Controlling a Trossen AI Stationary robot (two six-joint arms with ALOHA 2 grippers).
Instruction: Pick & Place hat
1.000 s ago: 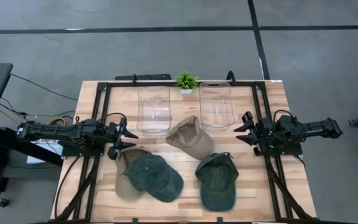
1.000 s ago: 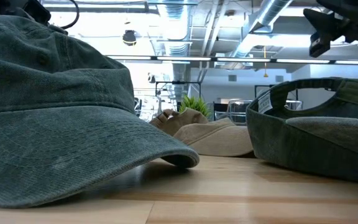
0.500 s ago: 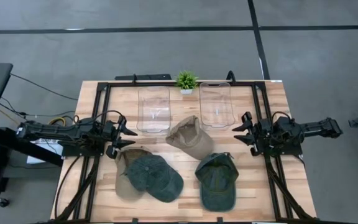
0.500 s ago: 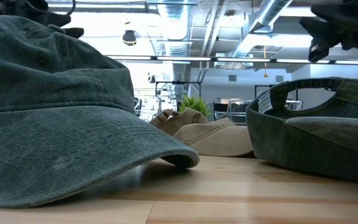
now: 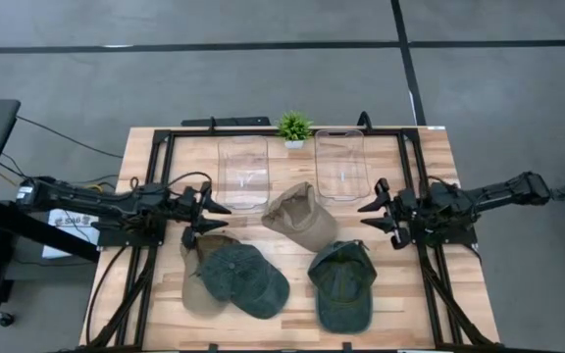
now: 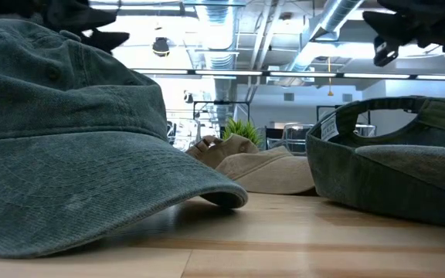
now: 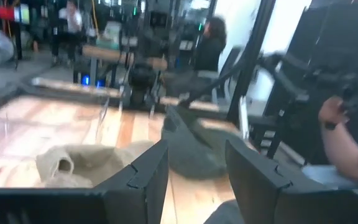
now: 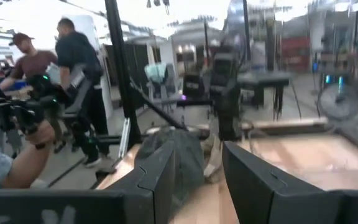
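Several caps lie on the wooden table. In the high view a tan cap [image 5: 300,216] sits in the middle, a dark teal cap [image 5: 247,279] rests partly on another tan cap [image 5: 194,279], and a green cap [image 5: 342,284] lies to the right. My left gripper [image 5: 210,217] hovers open just beyond the teal cap's far left side. My right gripper [image 5: 372,210] hovers open above the table, right of the middle tan cap. The left wrist view shows the tan cap [image 7: 73,165] and green cap [image 7: 191,146] past my open left gripper [image 7: 194,180]. My right gripper [image 8: 197,180] is also open in its wrist view.
Two clear plastic bins [image 5: 242,172] [image 5: 341,164] stand at the far side, with a small potted plant [image 5: 293,127] between them. A black frame [image 5: 263,131] borders the table. People show in the room behind in both wrist views.
Both arms have reached inward. My left gripper has moved toward the table's right, coming over the far edge of the teal and tan caps. My right gripper has moved toward the table's left, nearer the middle tan cap. The caps have stayed put.
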